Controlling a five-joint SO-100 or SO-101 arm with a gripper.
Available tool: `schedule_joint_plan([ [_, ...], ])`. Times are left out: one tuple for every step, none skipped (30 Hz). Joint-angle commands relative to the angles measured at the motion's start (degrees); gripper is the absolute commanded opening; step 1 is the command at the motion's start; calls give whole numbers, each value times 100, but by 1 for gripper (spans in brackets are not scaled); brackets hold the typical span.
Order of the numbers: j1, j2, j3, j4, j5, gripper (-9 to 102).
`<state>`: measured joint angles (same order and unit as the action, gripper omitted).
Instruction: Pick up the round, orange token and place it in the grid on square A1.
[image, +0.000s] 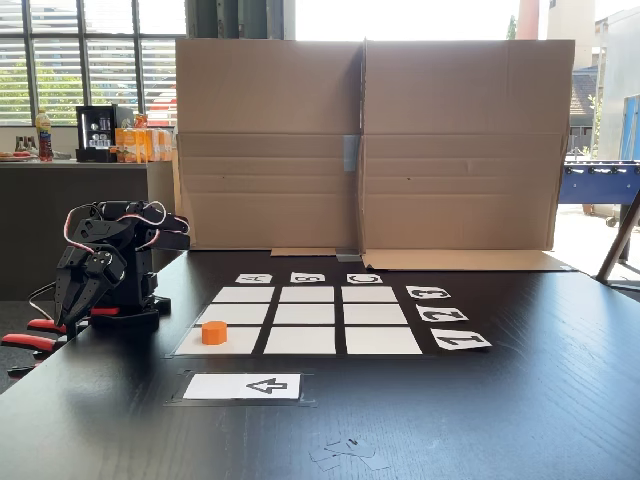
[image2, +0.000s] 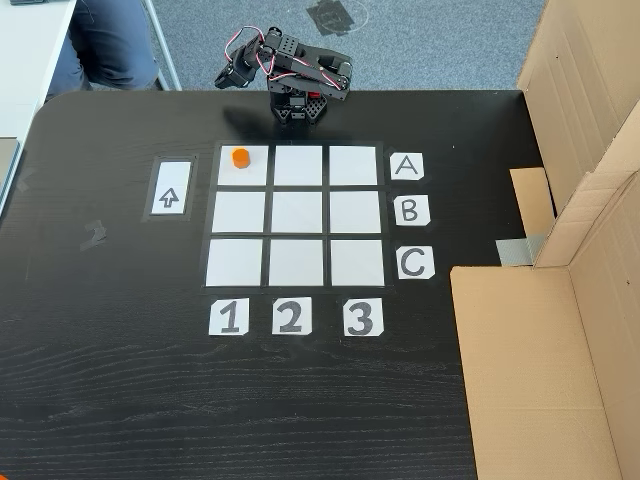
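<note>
We are at a black wood-grain table (image2: 120, 400) with tall brown cardboard screens (image: 370, 140) standing along one edge, bright windows behind them, and a person's legs seated past the far corner in the top-down fixed view. Taped flat near the table's middle is the grid of nine white paper cells (image2: 296, 214) with black gaps, three rows by three. Beside it we count six label cards: A (image2: 406, 166), B and C along one side, 1 (image2: 227, 317), 2 and 3 along another. One separate white card with a black arrow (image2: 170, 189) lies just beside the grid; we judge it marks a starting spot.

There is one small bright orange plastic token (image2: 240, 157). It stands inside the corner cell in row A and column 1, square A1 (image2: 243, 172), towards that cell's edge nearest the robot, so we judge the placing done.

The single black arm is folded over its base at the table edge by row A. Its tool (image: 68, 305) hangs downward, well apart from the token and holding nothing; its jaws are shut.
</note>
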<state>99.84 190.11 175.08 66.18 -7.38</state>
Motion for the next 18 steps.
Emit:
schedule_joint_plan([
  [220, 26, 9, -88, 35, 0],
  [220, 26, 9, -88, 35, 0],
  [220, 26, 9, -88, 35, 0],
  [220, 26, 9, -88, 44, 0],
  [220, 26, 9, -88, 44, 0],
  [220, 26, 9, -88, 44, 0],
  [220, 26, 9, -88, 26, 0],
  [220, 26, 9, -88, 26, 0],
  [220, 26, 9, -88, 26, 0],
  [193, 26, 9, -88, 26, 0],
  [158, 26, 9, -88, 26, 0],
  [158, 26, 9, -88, 18, 0],
  [158, 26, 9, -88, 18, 0],
  [167, 26, 9, -88, 18, 0],
  [167, 26, 9, -88, 18, 0],
  [167, 26, 9, -88, 18, 0],
  [167, 26, 9, -88, 18, 0],
  [167, 26, 9, -88, 18, 0],
])
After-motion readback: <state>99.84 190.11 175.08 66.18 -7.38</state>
